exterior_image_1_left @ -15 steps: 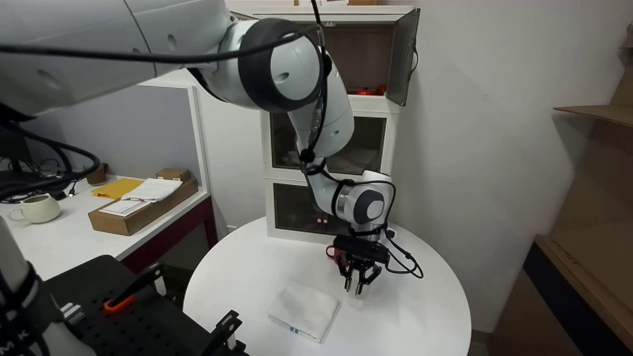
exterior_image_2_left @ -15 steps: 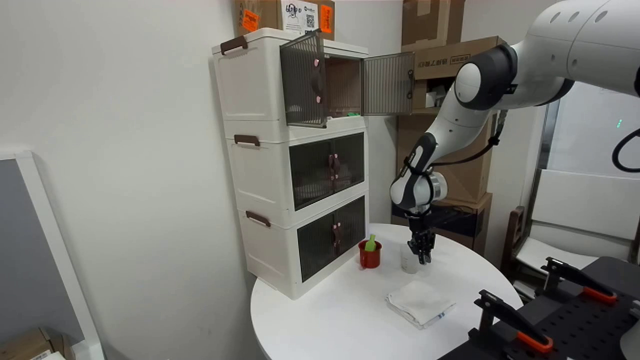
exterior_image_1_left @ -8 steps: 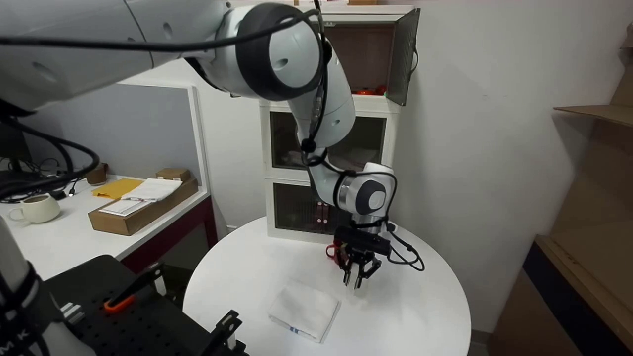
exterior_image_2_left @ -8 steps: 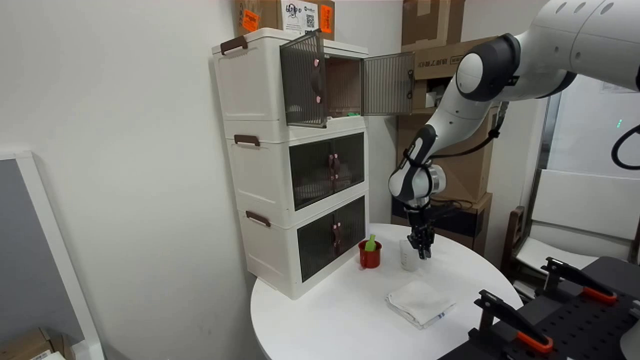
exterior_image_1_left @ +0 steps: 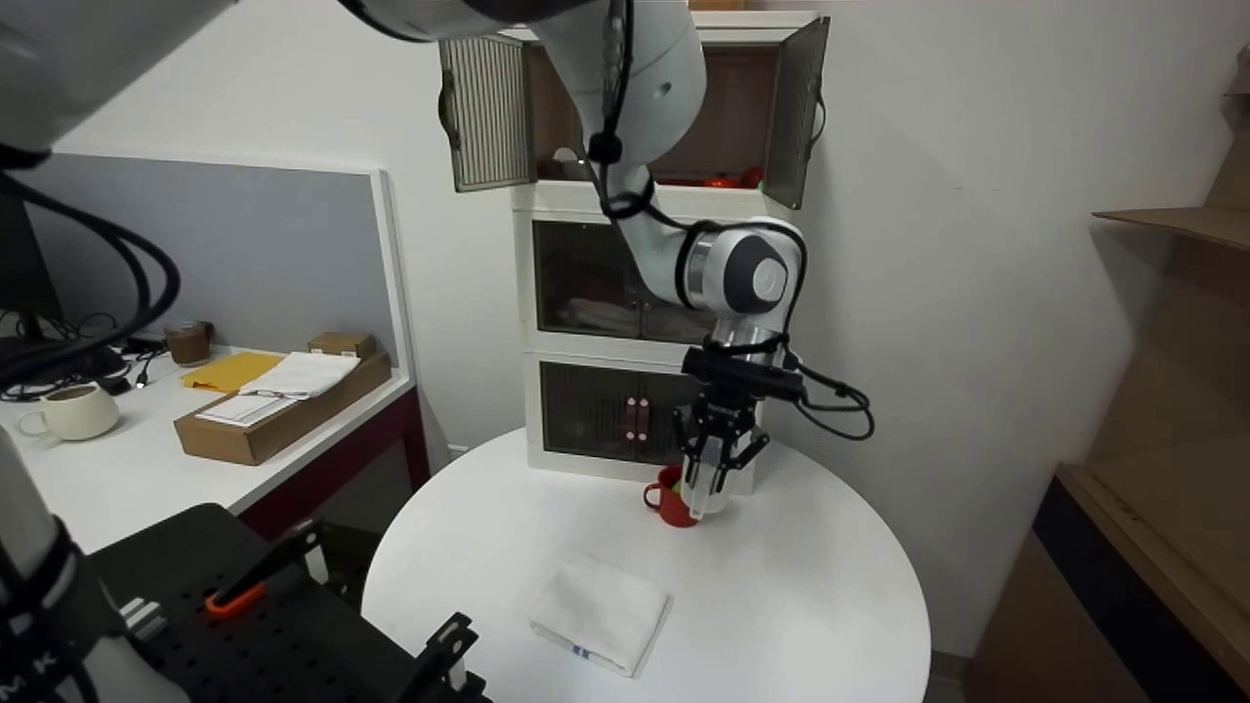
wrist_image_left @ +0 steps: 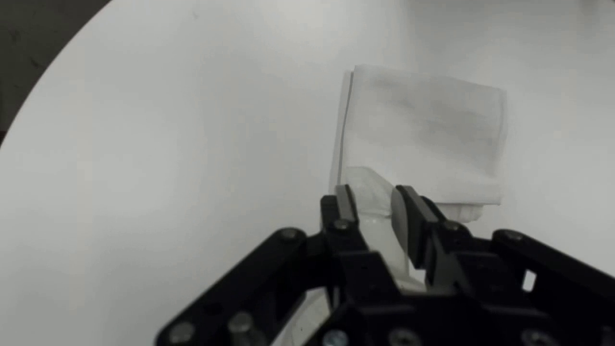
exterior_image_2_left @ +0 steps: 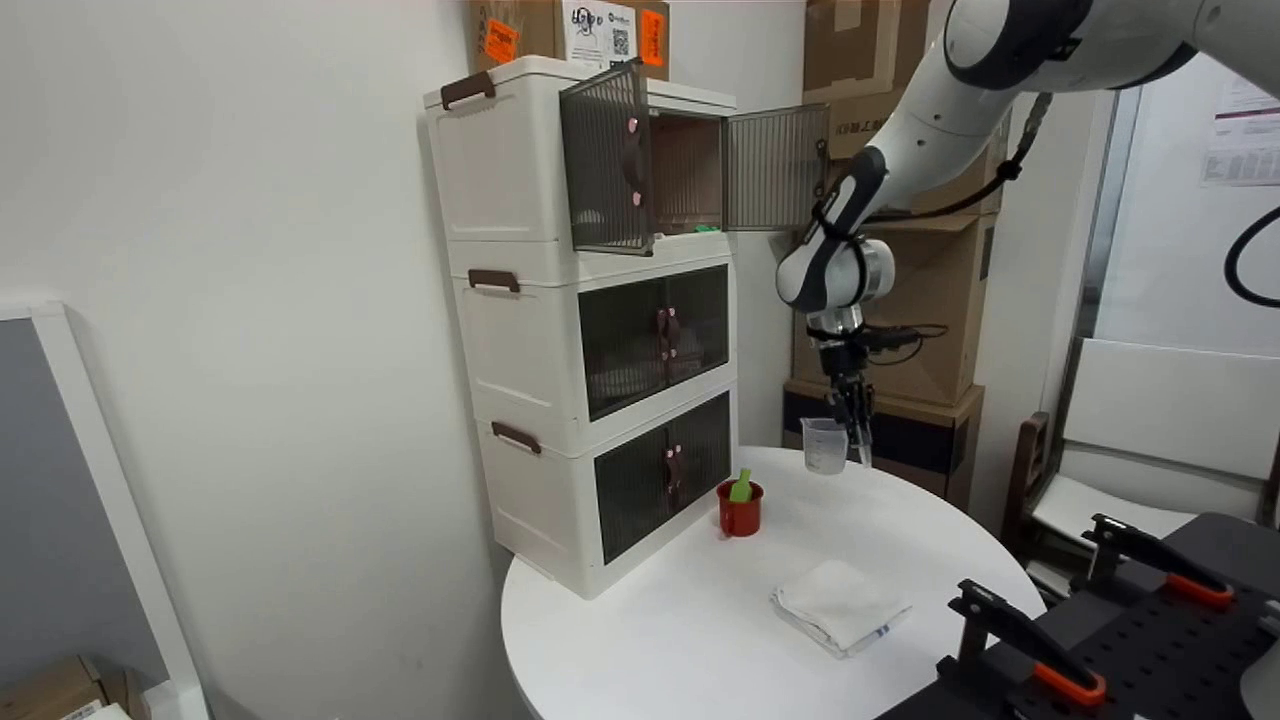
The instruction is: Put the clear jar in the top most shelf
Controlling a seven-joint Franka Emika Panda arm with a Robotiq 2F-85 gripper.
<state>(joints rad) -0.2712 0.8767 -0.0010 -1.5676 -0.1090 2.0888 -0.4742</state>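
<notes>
The clear jar [exterior_image_2_left: 825, 447] is a transparent cup with faint markings, held upright above the table in an exterior view. My gripper [exterior_image_2_left: 858, 438] is shut on its handle side. In an exterior view the gripper [exterior_image_1_left: 705, 478] partly covers the jar. In the wrist view the gripper [wrist_image_left: 374, 197] has the clear handle [wrist_image_left: 383, 235] between its pads; most of the jar's body is hidden below the fingers. The top most shelf [exterior_image_1_left: 732, 107] is brown inside, with both doors swung open; it also shows in an exterior view [exterior_image_2_left: 688, 165], higher than the gripper.
A red mug [exterior_image_2_left: 740, 512] with a green item stands near the cabinet. A folded white cloth [exterior_image_1_left: 601, 615] lies on the round table [exterior_image_1_left: 781, 625]. The open doors [exterior_image_2_left: 605, 165] [exterior_image_2_left: 775, 165] jut out. Small red items [exterior_image_1_left: 723, 182] sit in the top shelf.
My gripper has risen from the table, carrying the clear jar up with it. The mug, cloth and cabinet doors have not moved.
</notes>
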